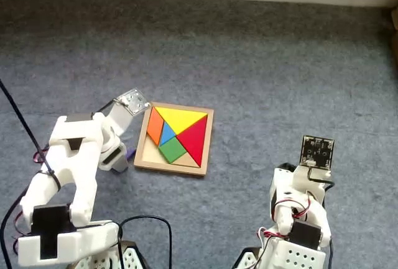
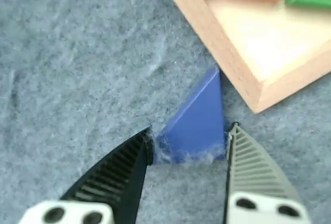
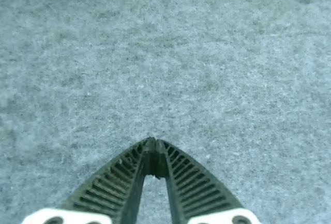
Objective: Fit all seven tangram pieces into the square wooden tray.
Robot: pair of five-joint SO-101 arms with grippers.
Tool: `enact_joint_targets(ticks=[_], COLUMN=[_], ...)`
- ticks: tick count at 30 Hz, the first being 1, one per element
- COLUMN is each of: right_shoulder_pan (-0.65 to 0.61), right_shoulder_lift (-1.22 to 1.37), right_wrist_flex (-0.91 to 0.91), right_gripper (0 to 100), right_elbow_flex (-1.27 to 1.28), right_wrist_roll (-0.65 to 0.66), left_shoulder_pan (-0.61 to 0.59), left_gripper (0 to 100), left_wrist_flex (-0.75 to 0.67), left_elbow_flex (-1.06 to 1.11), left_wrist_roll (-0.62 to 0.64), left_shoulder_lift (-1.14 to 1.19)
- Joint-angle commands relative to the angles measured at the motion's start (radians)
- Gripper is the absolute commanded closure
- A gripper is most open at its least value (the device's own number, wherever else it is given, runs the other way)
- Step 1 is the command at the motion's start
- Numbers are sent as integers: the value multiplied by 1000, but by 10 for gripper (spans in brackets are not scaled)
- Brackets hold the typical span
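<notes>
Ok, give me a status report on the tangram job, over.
Left gripper: fingers part open around the blue triangle, which lies on the carpet just off the tray corner. Right gripper: shut, over carpet. Nothing between triangle and tray.

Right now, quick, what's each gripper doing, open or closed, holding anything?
Left gripper: jaws part open around the blue triangular tangram piece.
Right gripper: jaws closed, empty.

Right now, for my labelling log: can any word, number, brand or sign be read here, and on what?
None can be read.
The square wooden tray, its coloured tangram pieces and the blue triangular piece beside it are plain.
Any print on the small black circuit board on the right arm is too small to read.
</notes>
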Motion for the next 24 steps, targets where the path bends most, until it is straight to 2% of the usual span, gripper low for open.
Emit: enact_joint_targets(ticks=[1, 5, 9, 15, 18, 22, 24], right_shoulder_pan=[12, 12, 13, 13, 13, 13, 13], right_shoulder_lift=[-13, -13, -13, -13, -13, -13, -13], right_wrist_flex=[-18, -18, -18, -18, -18, -18, -18], right_gripper=[992, 992, 992, 992, 992, 992, 992], right_elbow_flex=[110, 110, 110, 110, 110, 110, 110], right_wrist_roll=[-8, -8, -8, -8, -8, -8, -8], left_shoulder_pan=[-13, -10, -10, -7, -5, -5, -5], left_gripper=[775, 820, 864, 976, 976, 975, 966], left_wrist_flex=[-9, -9, 51, 66, 163, 334, 427], left_elbow_flex=[-2, -25, -105, -200, -268, -390, -438], left_wrist_roll=[-23, -28, -23, -21, 0, 118, 120], left_shoulder_lift=[-28, 31, 104, 165, 143, 54, 1])
